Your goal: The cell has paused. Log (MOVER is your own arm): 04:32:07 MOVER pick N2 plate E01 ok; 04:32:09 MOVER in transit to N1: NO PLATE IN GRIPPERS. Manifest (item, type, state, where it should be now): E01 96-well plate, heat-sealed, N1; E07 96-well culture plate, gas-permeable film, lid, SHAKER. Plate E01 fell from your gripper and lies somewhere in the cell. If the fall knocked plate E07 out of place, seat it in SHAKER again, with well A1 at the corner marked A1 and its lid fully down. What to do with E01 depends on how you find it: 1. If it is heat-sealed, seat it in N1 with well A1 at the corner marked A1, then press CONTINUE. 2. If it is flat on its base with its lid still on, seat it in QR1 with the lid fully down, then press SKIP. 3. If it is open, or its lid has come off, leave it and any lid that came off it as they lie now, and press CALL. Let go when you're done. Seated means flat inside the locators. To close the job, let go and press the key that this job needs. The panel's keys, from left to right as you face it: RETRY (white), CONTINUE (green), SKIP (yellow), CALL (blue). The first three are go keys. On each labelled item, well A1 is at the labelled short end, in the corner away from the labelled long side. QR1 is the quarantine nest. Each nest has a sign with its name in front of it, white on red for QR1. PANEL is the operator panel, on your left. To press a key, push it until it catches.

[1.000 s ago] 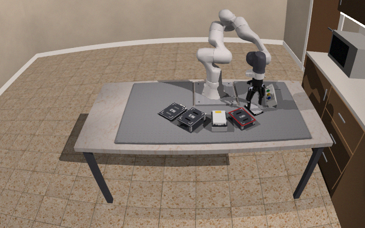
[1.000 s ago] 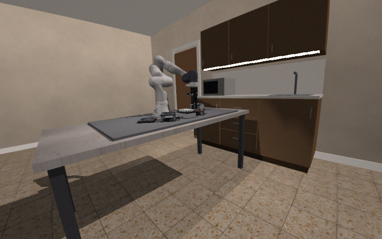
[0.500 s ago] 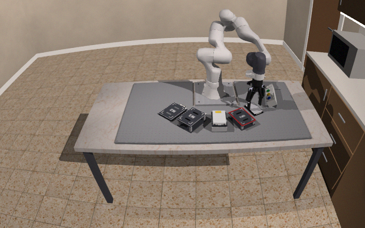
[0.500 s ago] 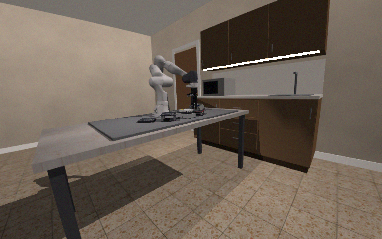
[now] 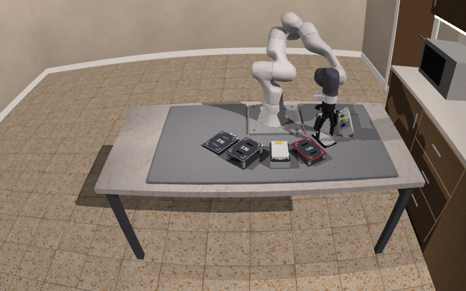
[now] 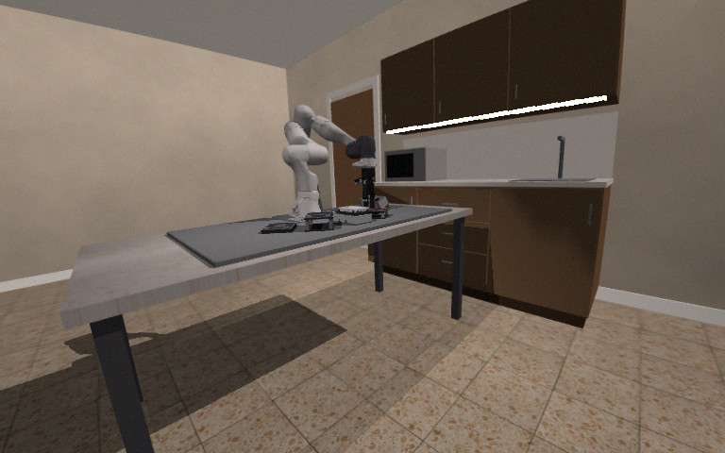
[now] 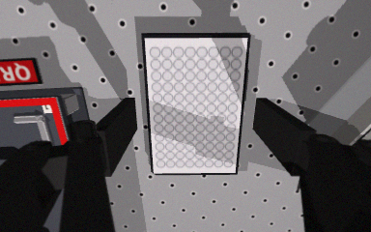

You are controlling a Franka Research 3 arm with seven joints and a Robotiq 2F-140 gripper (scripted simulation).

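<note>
Hovering over the mat on the arm's left side, fingers pointing down: black two-finger gripper. State: released, fingers spread, nothing between their tips. Arm white, dark at the wrist, bolted down at the rear of the table.

Below the gripper, a white 96-well plate, dark-edged, lying on the grey perforated mat. Round wells show in rows across its face. From the wrist, the fingers stand one to each long side, apart from it. Whether the top is seal, lid or bare wells, cannot tell. Shadow bands cross it.

Just beside the plate, the red-bordered quarantine nest QR1, raised on short posts, with no plate seated; its red sign is partly in the wrist view.

Next along, a pale block-shaped device bearing a white plate with a yellow label. Further along, nest N1 on posts, then low-lying N2; both bare.

Operator panel near the gripper, sloped; green, yellow and blue keys visible.
</note>
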